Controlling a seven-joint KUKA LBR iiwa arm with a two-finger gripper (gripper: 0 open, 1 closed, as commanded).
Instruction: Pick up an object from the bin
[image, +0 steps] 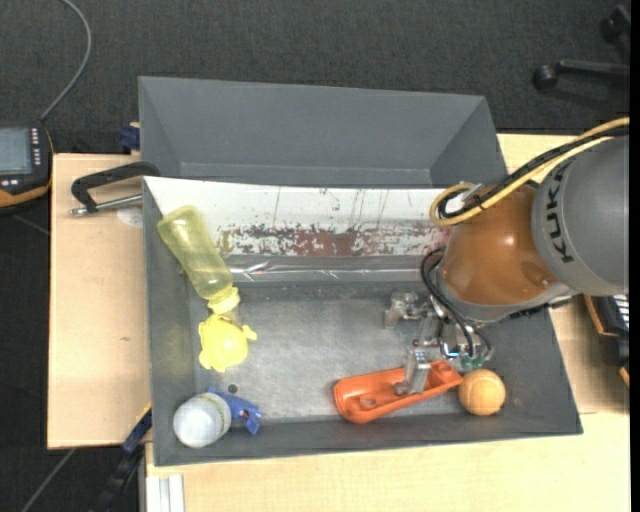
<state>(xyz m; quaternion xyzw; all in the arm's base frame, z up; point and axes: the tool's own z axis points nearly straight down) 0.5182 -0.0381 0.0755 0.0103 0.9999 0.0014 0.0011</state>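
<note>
1. Orange flat tool (385, 392) lies front-right in bin (310, 130), tan ball (482, 392) just beside its right end.
2. Gripper (425, 372) is low over tool's right end; open or clamped, can't tell.
3. Risk: an end grab means the long tool may tilt and slip out, or ball gets knocked.
4. Yellow bottle (198, 255) is well apart at left, so no issue.

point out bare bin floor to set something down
Bare: the grey metal bin's middle floor, between the lumpy yellow toy and the gripper, behind the flat orange plastic tool. Crowded: left wall, by the clear yellow bottle and white-capped blue object; front right corner, by the tan wooden ball.
</note>
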